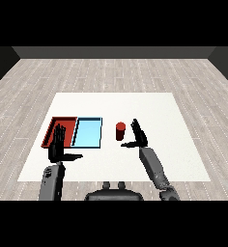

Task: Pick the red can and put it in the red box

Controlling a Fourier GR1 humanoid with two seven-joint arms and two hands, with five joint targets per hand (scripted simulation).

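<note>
red can (120,131) stands upright on the white table (174,159), just to the left of the right hand's (139,136) straight fingers and just beyond its thumb, which points left below the can; can't tell if there's contact, looks like a small gap; it sits to the right of the light blue tray (88,132), apart from it; red tray (54,126) is further left again, side by side with the blue one; right hand is spread, fingers straight up, thumb out, curled round nothing; left hand (59,144) likewise spread, fingers straight, thumb out to the right, nothing in it, fingertips overlapping the red tray's inside in view; handling guess: small rigid cylinder, probably light, smooth wall so could slip or tip if nudged at the top; best to wrap it mid-height, fingers on its right side, thumb on its left; count: one can, two trays (one red, one blue), two hands; pick not started yet.
</note>
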